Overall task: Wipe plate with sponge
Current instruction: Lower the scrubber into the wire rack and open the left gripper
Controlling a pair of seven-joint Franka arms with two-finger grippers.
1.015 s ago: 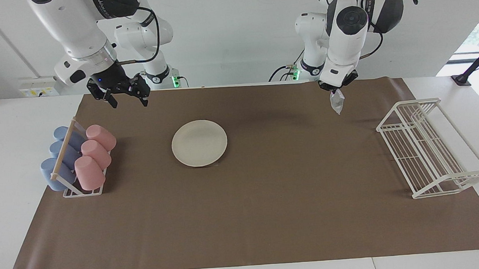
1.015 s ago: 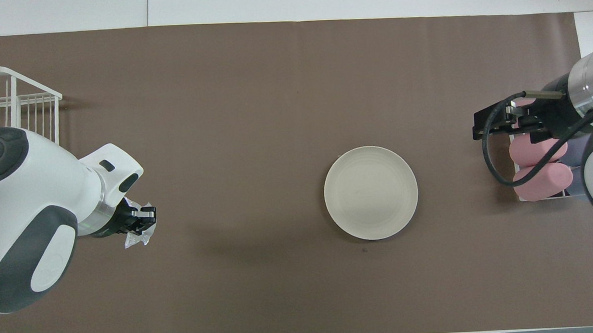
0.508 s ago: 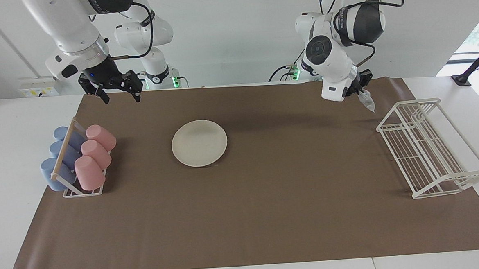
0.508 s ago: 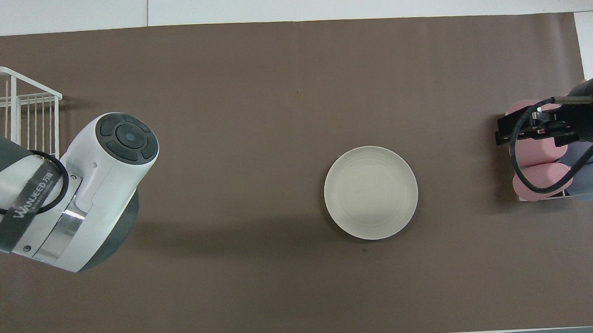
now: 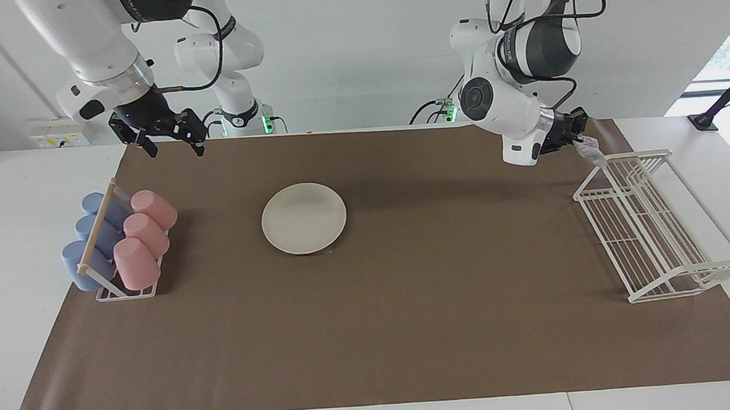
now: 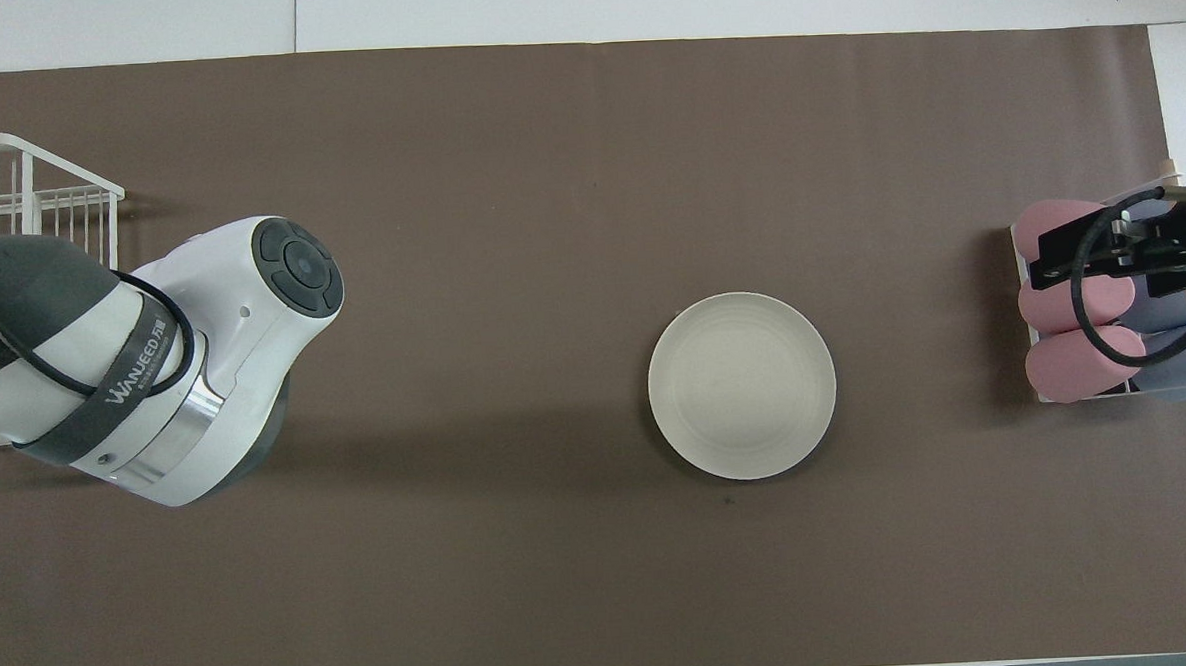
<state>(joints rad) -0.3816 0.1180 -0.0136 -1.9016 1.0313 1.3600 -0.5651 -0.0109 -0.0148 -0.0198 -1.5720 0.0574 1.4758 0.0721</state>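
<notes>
The cream-white plate point(image 5: 304, 218) lies flat and bare on the brown mat, also in the overhead view point(image 6: 742, 386). My left gripper point(image 5: 577, 133) is shut on the sponge point(image 5: 589, 151), a silvery wrinkly wad that hangs over the corner of the white wire rack nearest the robots, well away from the plate. In the overhead view the left arm's body hides that gripper and the sponge. My right gripper point(image 5: 175, 150) is open and empty, up in the air over the mat's edge near the cup rack; the overhead view shows it point(image 6: 1100, 254) over the cups.
A white wire dish rack point(image 5: 653, 227) stands at the left arm's end of the table point(image 6: 17, 198). A cup rack with pink and blue cups point(image 5: 117, 243) stands at the right arm's end point(image 6: 1084, 342). A brown mat point(image 5: 409, 327) covers the table.
My left arm has swung the sponge away from the plate, toward the wire rack. My right gripper has drawn back and up, toward the right arm's end, still open.
</notes>
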